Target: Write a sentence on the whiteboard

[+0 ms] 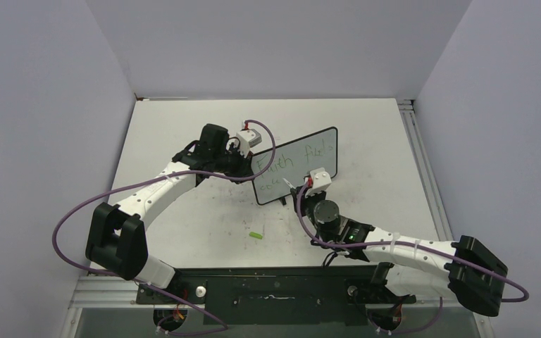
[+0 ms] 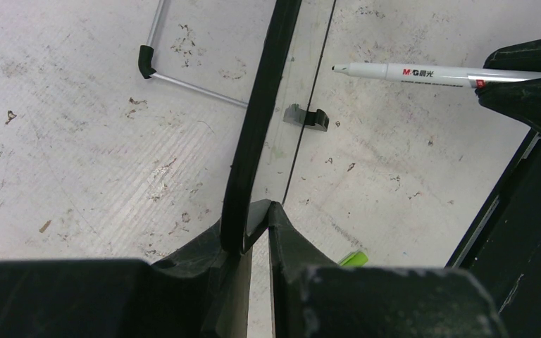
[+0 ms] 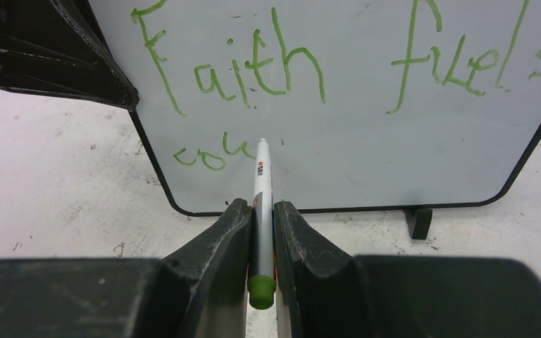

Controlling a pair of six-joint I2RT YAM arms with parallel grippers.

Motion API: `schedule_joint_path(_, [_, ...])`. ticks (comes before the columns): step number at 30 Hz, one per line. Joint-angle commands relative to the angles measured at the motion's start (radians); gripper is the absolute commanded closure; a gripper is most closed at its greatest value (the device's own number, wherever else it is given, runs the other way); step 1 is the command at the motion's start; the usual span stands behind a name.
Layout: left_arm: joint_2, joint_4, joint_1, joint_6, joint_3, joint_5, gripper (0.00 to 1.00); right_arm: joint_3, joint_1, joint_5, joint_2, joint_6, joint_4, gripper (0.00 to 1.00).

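Writing looks roughly two-thirds done: the sentence (image 3: 253, 70) reads "Faith fuels" in thin green strokes, with only "cou" begun beneath, so the rest of the last word seems left to do. The whiteboard (image 3: 366, 162), glossy, round-cornered and black-framed, stands on the scuffed table (image 1: 204, 225), its edge clamped in the left hand (image 2: 253, 220). The right hand (image 3: 257, 208) is closed on a slim white marker (image 3: 261, 176), whose tip sits beside the "u".

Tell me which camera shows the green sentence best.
Right wrist: the sentence fills the frame head-on, legible as "Faith fuels" plus "cou". Top external shows it small and slanted; left wrist sees only the whiteboard edge-on, no writing.
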Motion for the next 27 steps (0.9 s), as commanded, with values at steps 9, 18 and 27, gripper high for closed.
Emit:
schedule_joint_path(9, [-0.008, -0.029, -0.004, 0.041, 0.017, -0.042, 1.0, 0.028, 0.005, -0.003, 0.045, -0.018, 0.089, 0.95])
schedule_joint_path(18, [-0.01, -0.029, -0.004, 0.041, 0.017, -0.041, 1.0, 0.029, 0.001, 0.003, 0.074, -0.028, 0.125, 0.95])
schedule_joint_path(27, [-0.01, -0.029, -0.004, 0.041, 0.018, -0.042, 1.0, 0.026, 0.0, 0.031, 0.088, -0.024, 0.091, 0.95])
